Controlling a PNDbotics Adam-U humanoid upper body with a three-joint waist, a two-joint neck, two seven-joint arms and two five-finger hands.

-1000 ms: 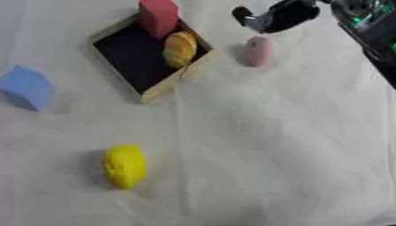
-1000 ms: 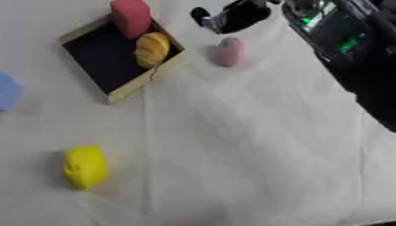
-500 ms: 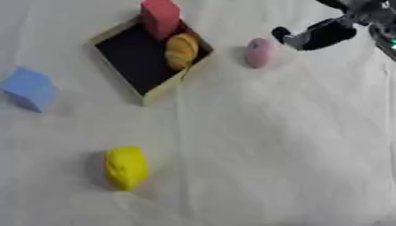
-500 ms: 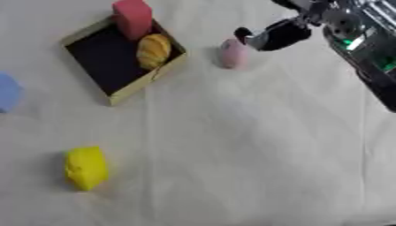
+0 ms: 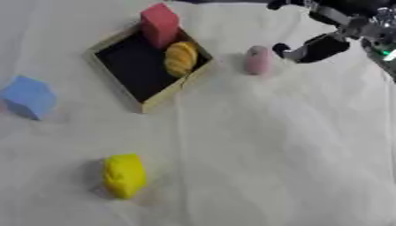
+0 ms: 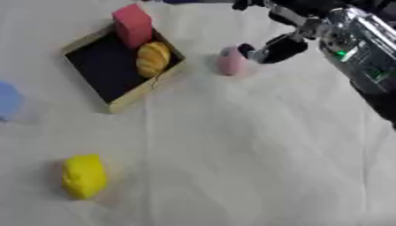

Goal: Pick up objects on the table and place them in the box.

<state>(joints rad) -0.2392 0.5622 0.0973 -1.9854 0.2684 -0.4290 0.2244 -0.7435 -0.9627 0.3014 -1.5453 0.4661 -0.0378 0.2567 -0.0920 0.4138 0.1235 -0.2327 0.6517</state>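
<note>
A shallow wooden box (image 5: 116, 75) with a dark floor lies at the upper left, holding a red block (image 5: 161, 24) at its far corner and a golden bread-like piece (image 5: 180, 58) by its right wall. A small pink object (image 5: 257, 60) stands upright on the cloth just right of the box. My right hand (image 5: 313, 47) hovers right beside it, dark fingers pointing toward it, apart from it and holding nothing. A yellow object (image 5: 123, 175) lies at the lower left and a blue block (image 5: 28, 96) at the left edge. My left hand shows in neither view.
A white wrinkled cloth (image 5: 255, 150) covers the table. My right forearm (image 6: 363, 48), silver with a green light, comes in from the upper right corner.
My right hand has dropped from above and behind the pink object to its right side, still higher than it. The objects on the cloth lie as before.
</note>
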